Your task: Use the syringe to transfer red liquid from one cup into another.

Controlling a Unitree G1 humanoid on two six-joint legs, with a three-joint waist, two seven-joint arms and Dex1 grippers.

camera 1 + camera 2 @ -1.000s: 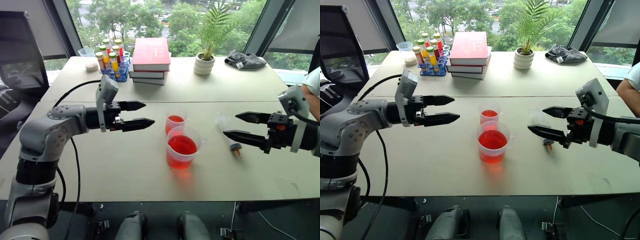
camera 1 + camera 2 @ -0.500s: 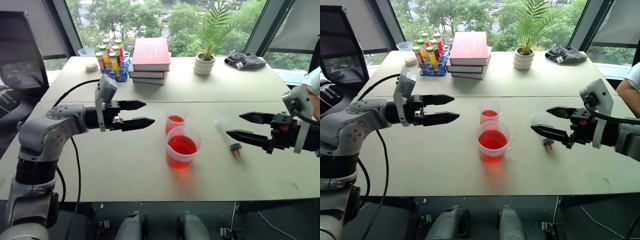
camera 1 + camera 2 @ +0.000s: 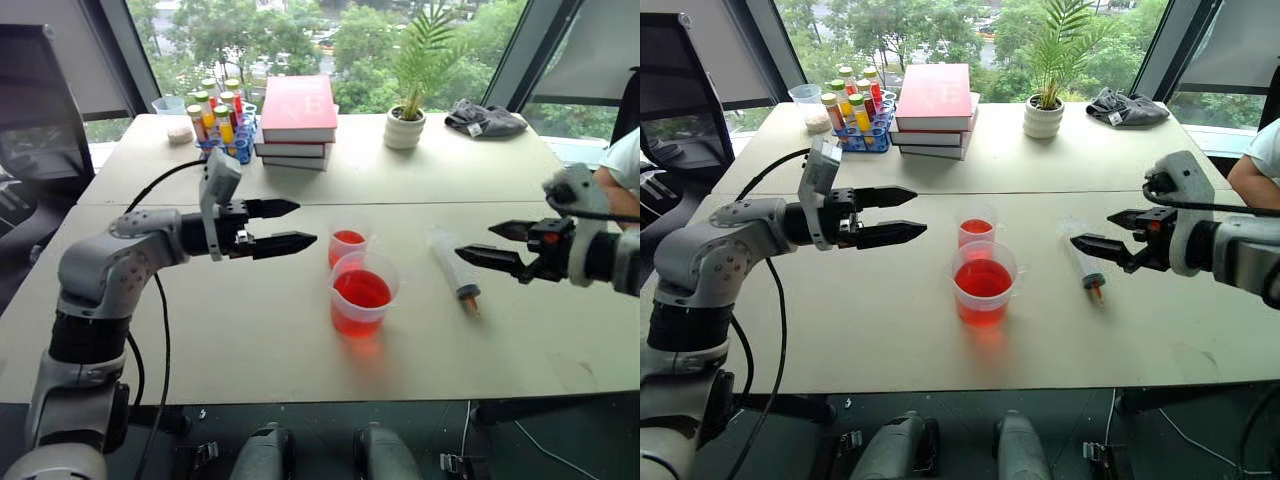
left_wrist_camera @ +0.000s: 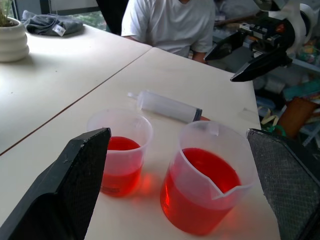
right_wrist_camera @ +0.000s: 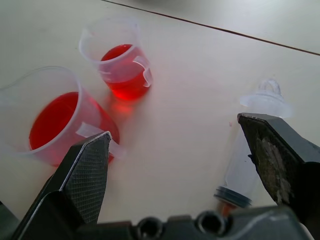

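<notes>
1. Head views: my right gripper (image 3: 1102,232) hung spread wide and empty just beside the syringe (image 3: 1081,262), which lay flat on the table (image 3: 840,330) at 3 o'clock from the cups. I judged I should lower and close across the barrel's middle, staying off the plunger.
2. Left wrist view: my left gripper (image 3: 292,225) hovered wide apart, holding nothing. The larger cup (image 4: 207,184) was well filled with red liquid (image 4: 210,170); the smaller cup (image 4: 121,151), just beside it, held a shallower pool.
3. Right wrist view: the syringe barrel looked empty, its plunger flange pointing away.
</notes>
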